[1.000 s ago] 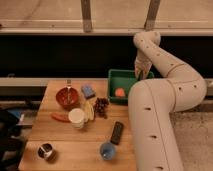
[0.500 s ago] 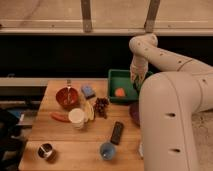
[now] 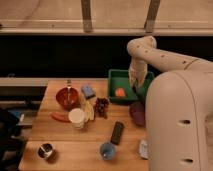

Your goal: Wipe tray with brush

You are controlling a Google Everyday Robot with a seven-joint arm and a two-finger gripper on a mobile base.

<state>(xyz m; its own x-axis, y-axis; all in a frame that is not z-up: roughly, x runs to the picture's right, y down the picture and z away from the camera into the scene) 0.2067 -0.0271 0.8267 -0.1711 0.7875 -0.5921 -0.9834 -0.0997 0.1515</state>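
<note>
The bright green tray (image 3: 116, 79) stands at the back right of the wooden table (image 3: 60, 137). An orange item (image 3: 120, 92) lies inside it. My gripper (image 3: 135, 86) hangs from the white arm (image 3: 150, 52) well above the right part of the tray, just right of the orange item. The black brush cannot be made out; anything at the gripper is hidden by the wrist.
A purple bowl (image 3: 137, 113) sits in front of the tray, and a flat black bar (image 3: 117, 132) and a blue cup (image 3: 107, 150) nearer. A red bowl (image 3: 67, 97), blue sponge (image 3: 88, 91), grapes (image 3: 102, 106), white cup (image 3: 76, 117) and metal cup (image 3: 46, 151) lie to the left. My arm's bulky body (image 3: 180, 125) fills the right side.
The gripper has moved level above the tray, near the orange item. The arm's body has swung to fill more of the right side.
</note>
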